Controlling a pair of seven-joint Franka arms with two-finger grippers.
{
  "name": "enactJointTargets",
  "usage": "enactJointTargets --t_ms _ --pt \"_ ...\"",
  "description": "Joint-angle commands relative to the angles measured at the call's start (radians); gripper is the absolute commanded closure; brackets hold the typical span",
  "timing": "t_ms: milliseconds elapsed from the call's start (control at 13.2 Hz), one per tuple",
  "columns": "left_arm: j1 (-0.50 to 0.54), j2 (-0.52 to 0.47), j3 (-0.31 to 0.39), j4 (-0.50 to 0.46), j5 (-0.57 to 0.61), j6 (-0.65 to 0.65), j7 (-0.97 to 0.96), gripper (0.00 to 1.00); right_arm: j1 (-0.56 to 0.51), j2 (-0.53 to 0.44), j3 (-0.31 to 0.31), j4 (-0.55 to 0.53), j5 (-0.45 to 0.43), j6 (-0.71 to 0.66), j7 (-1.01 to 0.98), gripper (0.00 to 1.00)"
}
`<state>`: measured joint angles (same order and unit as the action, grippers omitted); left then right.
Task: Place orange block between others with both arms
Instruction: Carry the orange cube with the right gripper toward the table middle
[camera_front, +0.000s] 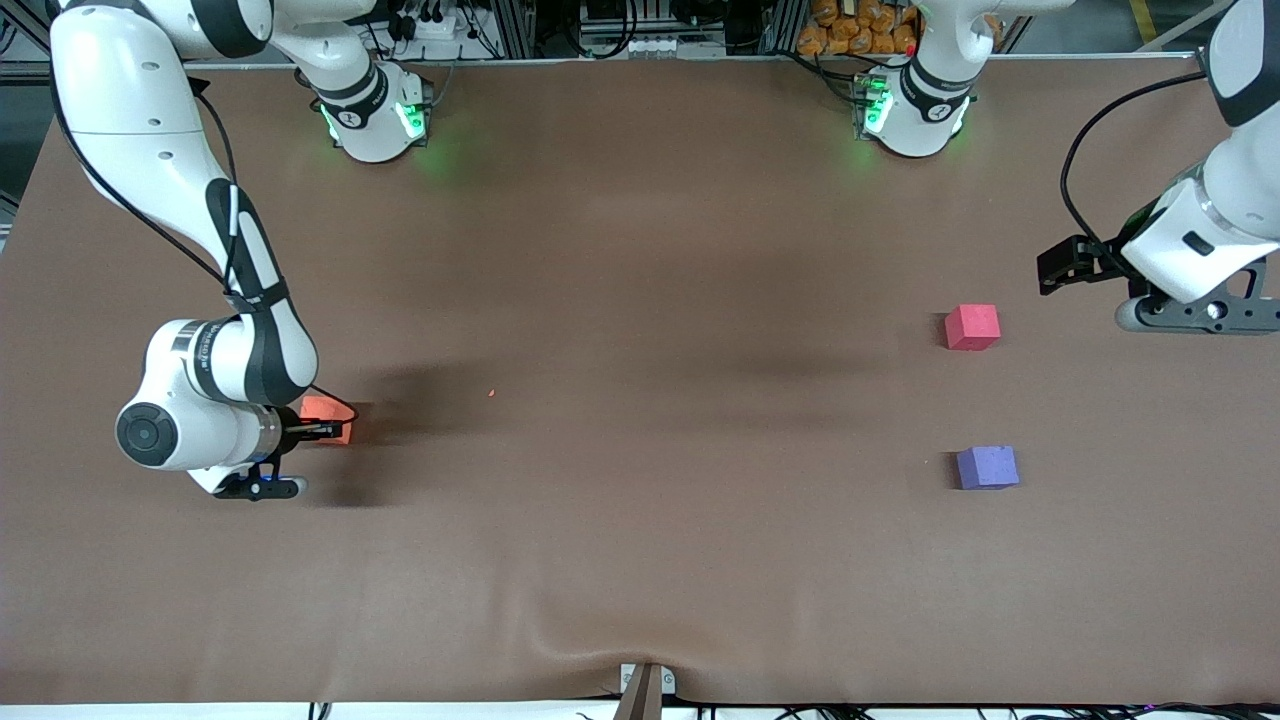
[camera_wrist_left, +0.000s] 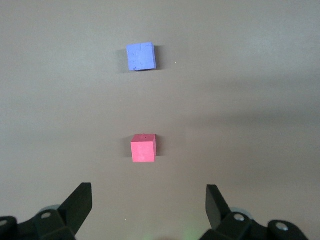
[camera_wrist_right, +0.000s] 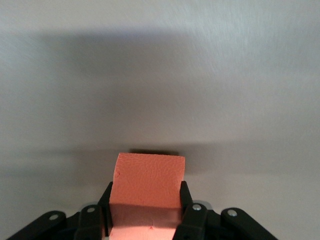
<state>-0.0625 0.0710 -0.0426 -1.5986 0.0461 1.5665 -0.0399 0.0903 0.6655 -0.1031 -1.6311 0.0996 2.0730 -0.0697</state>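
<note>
Purple cube: nearest the front camera of the three cubes, toward the left arm's end of the table. Flat on the cloth, nothing touching it.
Orange block: toward the right arm's end, about 9 o'clock from the purple cube across the table, well apart from it. Held just above the cloth in the arm's shadow, pinched between two dark fingers.
Right gripper: closed on the orange block; in the right wrist view the fingers press its two side faces, block square between them. Just above table level.
Right arm: comes from its base at the table's top edge, elbow swung out past the table's end, forearm folded back down, wrist bent so the hand points nearly straight down.
Red cube: at 12 o'clock from the purple cube, farther from the camera, a clear gap between the two. Untouched.
Left gripper: jaws wide, holding nothing. Hangs over bare cloth near the table's end, about 3 o'clock from the red cube. Its wrist view looks down on the red cube, then the purple cube.
Left arm: waits, wrist bent down, black cable looped above it.
Writing: none readable on cubes or grippers; small marks on the arm bases too fine to read.
</note>
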Motion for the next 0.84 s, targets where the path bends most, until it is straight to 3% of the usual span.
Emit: enactJointTargets --t_ms 0,304,608,760 --pt "0.030 0.001 0.001 0.014 0.003 -0.011 0.012 0.00 0.025 -0.024 0.028 0.056 0.014 -0.008 -0.005 0.53" --pt "0.027 0.000 -0.003 0.011 0.003 -0.016 0.005 0.00 0.097 -0.035 0.077 0.086 0.043 -0.002 0.004 0.58" --pt "0.024 -0.002 -0.003 0.012 0.001 -0.016 -0.003 0.00 0.187 -0.032 0.077 0.097 0.248 -0.001 0.007 0.61" --pt "0.026 -0.003 -0.003 0.022 0.003 -0.014 -0.009 0.00 0.264 -0.030 0.076 0.097 0.299 0.007 0.024 0.62"
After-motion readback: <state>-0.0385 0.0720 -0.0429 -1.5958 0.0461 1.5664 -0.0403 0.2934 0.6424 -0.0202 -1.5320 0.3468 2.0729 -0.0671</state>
